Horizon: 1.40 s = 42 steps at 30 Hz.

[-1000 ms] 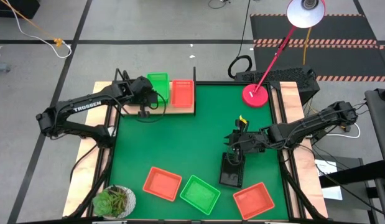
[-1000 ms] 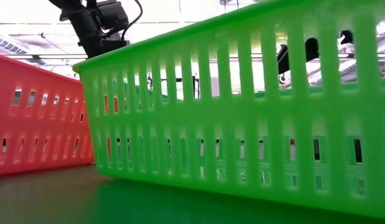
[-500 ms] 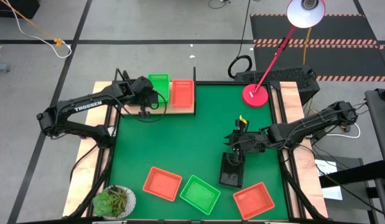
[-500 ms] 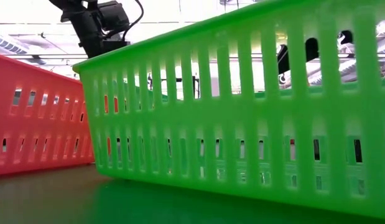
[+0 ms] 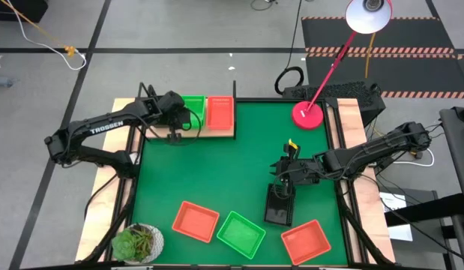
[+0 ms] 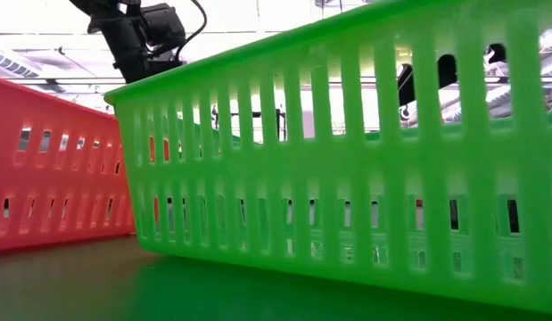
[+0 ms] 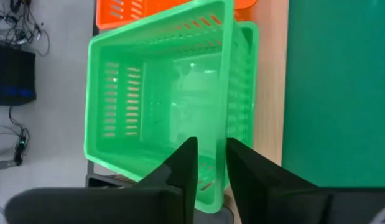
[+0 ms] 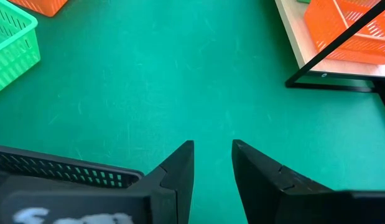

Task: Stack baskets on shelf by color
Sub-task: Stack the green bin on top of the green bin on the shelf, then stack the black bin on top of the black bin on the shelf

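Note:
On the shelf (image 5: 211, 133) a green basket (image 7: 156, 93) sits askew on a second green basket (image 7: 245, 93), next to a red-orange basket (image 5: 220, 112). My left gripper (image 7: 211, 144) is at the shelf's left end, open, a finger on either side of the upper green basket's near wall. My right gripper (image 8: 213, 144) is open over the far end of a black basket (image 5: 279, 205) that lies on the mat; only bare mat shows between its fingertips. Two red-orange baskets (image 5: 196, 221) (image 5: 305, 241) and a green one (image 5: 241, 233) lie along the near edge. My left gripper comes slanting down from the shelf's left end. The upper green basket's near wall (image 7: 211, 177) runs through the gap between its fingers, close to the corner toward the mat. Whether the fingers touch that wall I cannot tell. The basket rests on the green one beneath.
A potted plant (image 5: 138, 242) stands at the near left corner and a red lamp base (image 5: 309, 115) at the far right. Thin black uprights (image 5: 234, 88) rise from the shelf's ends. In the low view the near green basket (image 6: 347, 160) fills most of the picture.
The upper green basket at the shelf's left end has dropped from a raised, tipped stand and now lies lower on the green one beneath it. Both arms have kept their places.

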Tool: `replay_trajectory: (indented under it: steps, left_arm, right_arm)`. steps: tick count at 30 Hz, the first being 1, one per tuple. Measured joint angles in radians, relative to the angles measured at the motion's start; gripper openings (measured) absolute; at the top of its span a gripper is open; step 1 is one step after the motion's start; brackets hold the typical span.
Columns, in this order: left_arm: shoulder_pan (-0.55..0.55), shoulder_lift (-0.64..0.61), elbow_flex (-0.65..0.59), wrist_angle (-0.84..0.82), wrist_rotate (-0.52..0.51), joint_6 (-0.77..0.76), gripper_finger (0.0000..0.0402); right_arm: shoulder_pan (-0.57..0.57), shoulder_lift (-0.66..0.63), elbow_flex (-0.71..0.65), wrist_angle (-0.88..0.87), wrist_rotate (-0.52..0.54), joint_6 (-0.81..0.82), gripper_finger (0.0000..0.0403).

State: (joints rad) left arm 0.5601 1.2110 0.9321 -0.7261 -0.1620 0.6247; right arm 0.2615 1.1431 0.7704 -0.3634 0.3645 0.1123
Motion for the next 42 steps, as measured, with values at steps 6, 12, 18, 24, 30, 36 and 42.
replay_trajectory:
  steps: [6,12,18,24,30,36,42]
  left_arm:
    - [0.004,0.0,0.0,0.004,-0.001,-0.014,0.0113]
    - [0.004,0.0,0.0,0.008,0.002,-0.065,0.013]
    - [-0.017,0.0,0.0,0.008,0.005,-0.124,0.0132]
    - [-0.089,-0.01,0.01,0.0,0.001,-0.243,0.0132]
    - [-0.291,-0.015,0.047,-0.001,0.0,-0.476,0.0131]
    - [-0.555,-0.004,0.035,0.046,-0.138,-0.588,0.0131]
    - [-0.733,-0.014,0.035,0.044,-0.231,-0.582,0.0131]
  right_arm:
    - [0.0,0.0,0.0,0.0,0.0,0.0,0.0105]
    - [0.0,0.0,0.0,0.0,0.0,0.0,0.0105]
    - [0.0,0.0,0.0,0.0,0.0,0.0,0.0105]
    - [0.0,0.0,0.0,0.001,0.0,0.0,0.0105]
    - [0.0,0.0,0.0,0.039,-0.001,0.0,0.0105]
    - [0.002,0.0,0.0,0.061,-0.017,0.061,0.0105]
    - [0.002,0.0,0.034,0.009,-0.116,0.096,0.0105]
